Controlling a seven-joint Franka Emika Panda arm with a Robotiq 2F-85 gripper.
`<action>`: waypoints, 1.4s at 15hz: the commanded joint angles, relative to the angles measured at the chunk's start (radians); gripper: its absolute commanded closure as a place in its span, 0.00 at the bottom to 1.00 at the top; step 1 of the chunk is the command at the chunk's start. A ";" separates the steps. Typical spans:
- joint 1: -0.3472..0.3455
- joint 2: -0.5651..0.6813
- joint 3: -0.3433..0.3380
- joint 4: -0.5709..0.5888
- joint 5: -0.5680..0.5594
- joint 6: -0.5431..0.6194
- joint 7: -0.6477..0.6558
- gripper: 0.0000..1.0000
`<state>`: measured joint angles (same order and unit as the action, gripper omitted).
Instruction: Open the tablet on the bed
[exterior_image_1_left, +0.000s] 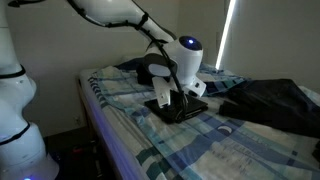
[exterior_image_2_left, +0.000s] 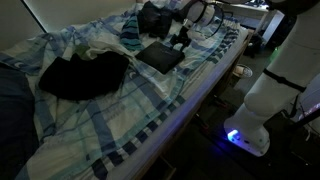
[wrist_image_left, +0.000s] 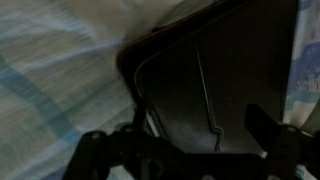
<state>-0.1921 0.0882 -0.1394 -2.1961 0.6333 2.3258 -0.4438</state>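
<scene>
The tablet (exterior_image_1_left: 180, 109) is a flat dark slab lying on the bed (exterior_image_1_left: 130, 130) with blue, white and grey plaid bedding. It also shows in an exterior view (exterior_image_2_left: 157, 57) and fills most of the wrist view (wrist_image_left: 215, 75), dark face up, with no tan inside showing. My gripper (exterior_image_1_left: 164, 97) is down at the tablet's near edge (exterior_image_2_left: 181, 40). In the wrist view the gripper (wrist_image_left: 180, 140) is open. One finger is beyond the tablet's corner over the bedding and the other is over the slab. Nothing is between the fingers but the tablet's surface.
A large rumpled dark cloth (exterior_image_1_left: 275, 105) lies on the bed beside the tablet (exterior_image_2_left: 85, 75). A bulky dark bag (exterior_image_1_left: 133, 67) (exterior_image_2_left: 152, 17) sits behind the tablet. The robot base (exterior_image_2_left: 265, 100) stands next to the bed's long edge.
</scene>
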 joint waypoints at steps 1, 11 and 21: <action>0.014 -0.047 0.015 -0.011 0.013 -0.029 0.027 0.00; 0.043 -0.101 0.012 0.003 0.030 -0.033 0.026 0.00; 0.093 -0.161 0.015 0.026 0.013 -0.029 0.025 0.00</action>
<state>-0.1110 -0.0439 -0.1347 -2.1811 0.6449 2.3182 -0.4433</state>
